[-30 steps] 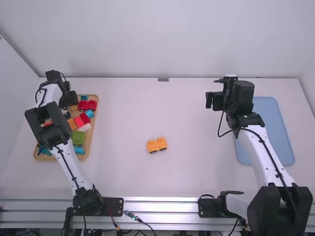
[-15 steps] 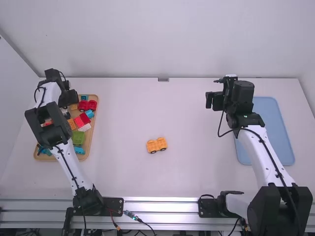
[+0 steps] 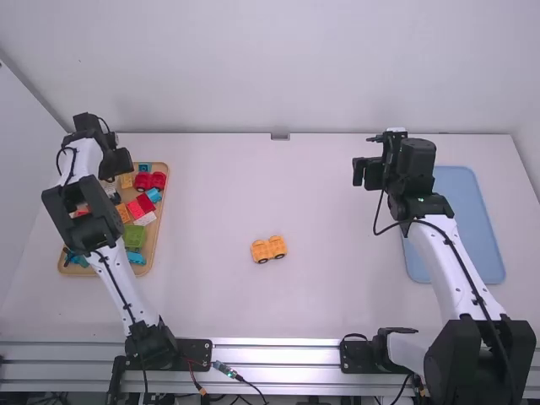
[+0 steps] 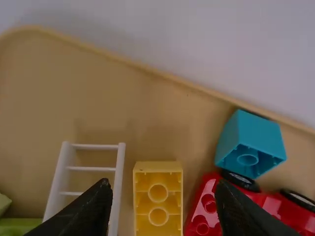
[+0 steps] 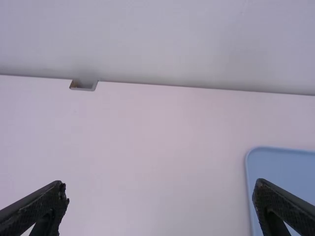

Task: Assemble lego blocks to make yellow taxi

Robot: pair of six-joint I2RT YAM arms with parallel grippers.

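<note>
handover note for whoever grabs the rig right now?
Left gripper: open over the wooden tray, yellow block lying underside up below, not gripped.
Right gripper: open, empty, short of the blue tray.
Done: orange-yellow wheeled piece out mid-table.
Left: probably pick the yellow block, turn it stud side up, press it on the wheeled piece.

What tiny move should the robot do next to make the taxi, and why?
Probably lower the open black left gripper and close it on the yellow plastic block: that block lines up between its fingers, and a yellow-orange plastic wheeled piece sits mid-table, perhaps needing it.
</note>
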